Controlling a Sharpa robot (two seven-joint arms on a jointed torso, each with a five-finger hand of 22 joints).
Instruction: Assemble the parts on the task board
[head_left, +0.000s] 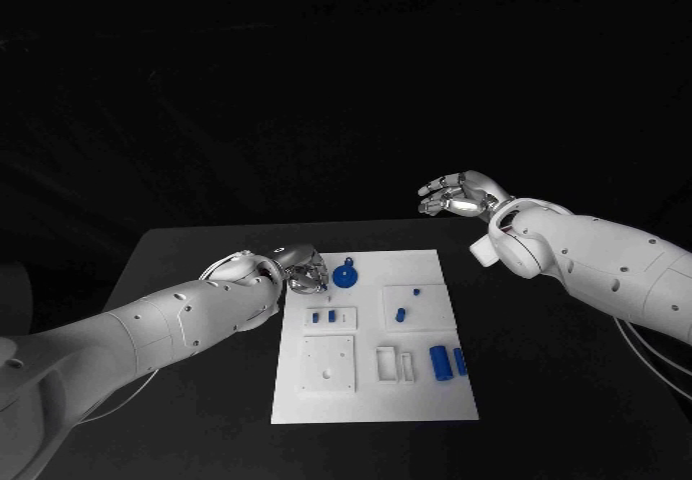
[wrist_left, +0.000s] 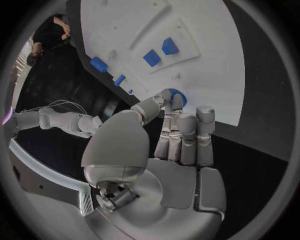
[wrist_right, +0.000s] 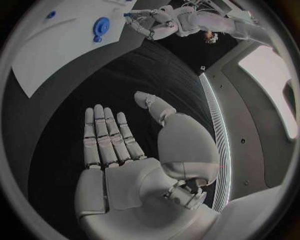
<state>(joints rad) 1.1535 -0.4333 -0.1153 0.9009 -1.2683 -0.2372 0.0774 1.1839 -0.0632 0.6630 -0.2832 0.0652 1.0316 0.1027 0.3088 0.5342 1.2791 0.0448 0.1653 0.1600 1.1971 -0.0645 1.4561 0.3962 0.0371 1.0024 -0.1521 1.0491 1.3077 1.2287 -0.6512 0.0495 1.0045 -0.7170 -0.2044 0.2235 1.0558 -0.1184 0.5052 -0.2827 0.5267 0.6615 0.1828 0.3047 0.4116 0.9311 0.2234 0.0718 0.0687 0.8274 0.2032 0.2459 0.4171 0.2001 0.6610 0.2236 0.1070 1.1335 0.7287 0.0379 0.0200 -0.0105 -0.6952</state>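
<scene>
white board lies in the middle of the black table. left hand rests at the board's far left edge, its fingers straight and close together, thumb bent in toward them; the fingertips are just beside a round blue part with a small tab. whether they touch it i cannot tell, and nothing sits in the palm. right hand hangs over the table beyond the board's far right corner, well apart from it, fingers straight and close together, holding nothing. two small blue blocks stand in a recess left of centre. two blue cylinders lie at the near right. two tiny blue pieces sit in the right recess.
</scene>
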